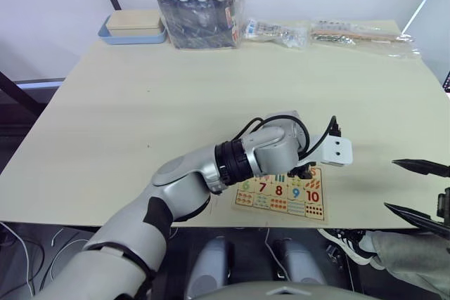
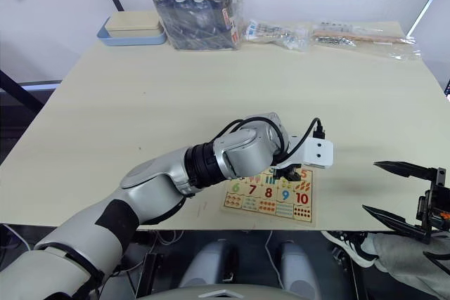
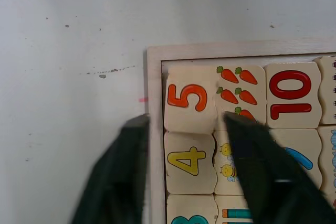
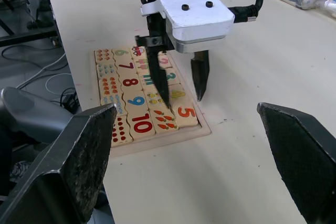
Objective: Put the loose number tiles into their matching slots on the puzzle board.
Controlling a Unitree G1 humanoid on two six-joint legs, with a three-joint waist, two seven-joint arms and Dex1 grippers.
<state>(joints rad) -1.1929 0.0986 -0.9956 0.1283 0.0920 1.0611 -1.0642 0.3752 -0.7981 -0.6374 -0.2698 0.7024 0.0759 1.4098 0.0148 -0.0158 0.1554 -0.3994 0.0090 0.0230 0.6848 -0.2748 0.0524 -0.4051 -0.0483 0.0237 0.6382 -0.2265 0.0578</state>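
Open, my right gripper (image 4: pixel 199 156) faces the puzzle board (image 4: pixel 157 135); left gripper (image 3: pixel 184 171), spread, straddles tiles 4 (image 3: pixel 190 161) and 5 (image 3: pixel 188 98).

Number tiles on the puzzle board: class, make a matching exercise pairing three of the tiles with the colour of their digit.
Things:
1. 5 tile
2. 4 tile
3. 10 tile

Colours:
A. yellow
B. red
C. orange

Pairs: 1-C, 2-A, 3-B. All three sit on the puzzle board, below the open left gripper.
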